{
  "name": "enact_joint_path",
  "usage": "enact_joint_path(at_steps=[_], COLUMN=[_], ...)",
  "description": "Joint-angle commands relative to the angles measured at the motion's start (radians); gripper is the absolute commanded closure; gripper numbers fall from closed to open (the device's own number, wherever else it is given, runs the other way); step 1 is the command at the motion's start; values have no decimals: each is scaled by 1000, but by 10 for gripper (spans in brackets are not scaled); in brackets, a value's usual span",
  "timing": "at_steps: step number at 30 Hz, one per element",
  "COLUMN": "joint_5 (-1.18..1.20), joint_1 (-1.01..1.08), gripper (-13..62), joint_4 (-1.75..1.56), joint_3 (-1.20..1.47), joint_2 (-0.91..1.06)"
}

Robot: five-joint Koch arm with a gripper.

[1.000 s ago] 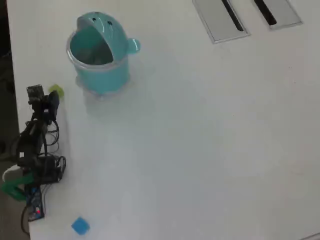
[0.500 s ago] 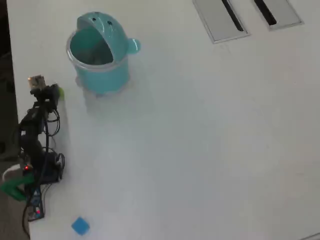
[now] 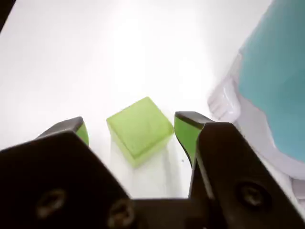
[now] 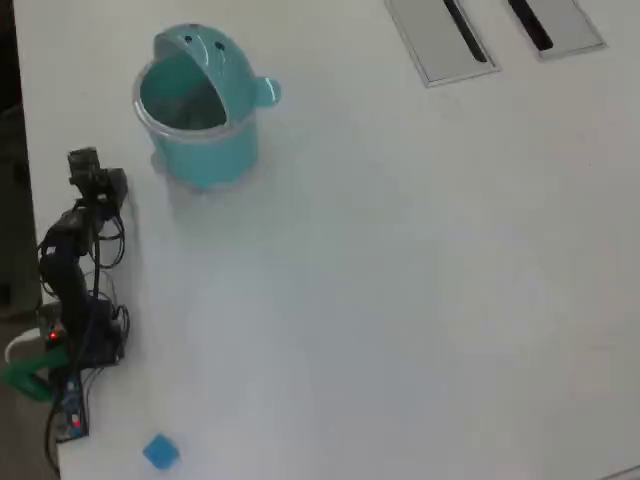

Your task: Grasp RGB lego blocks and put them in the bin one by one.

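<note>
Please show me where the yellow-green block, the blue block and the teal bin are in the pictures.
yellow-green block (image 3: 139,130): wrist view, on its top face.
blue block (image 4: 160,452): overhead view, on its top face.
teal bin (image 4: 215,152): overhead view, on its outer wall.

In the wrist view, the gripper (image 3: 129,126) straddles the yellow-green cube (image 3: 139,130) with a sliver of room on either side. The teal bin (image 3: 274,81) crowds the right. In the overhead view, the white table (image 4: 420,280) lies bare rightward to the far-right grey plates (image 4: 437,40); the light blue cube (image 4: 160,451) sits near-left.
</note>
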Motion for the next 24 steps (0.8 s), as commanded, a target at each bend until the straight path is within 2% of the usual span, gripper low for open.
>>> enact_joint_path(at_steps=[1, 24], joint_5=[-34, -35], joint_1=[0, 9], gripper=[159, 163], joint_4=[-20, -61], joint_3=[-94, -172], joint_2=[0, -153])
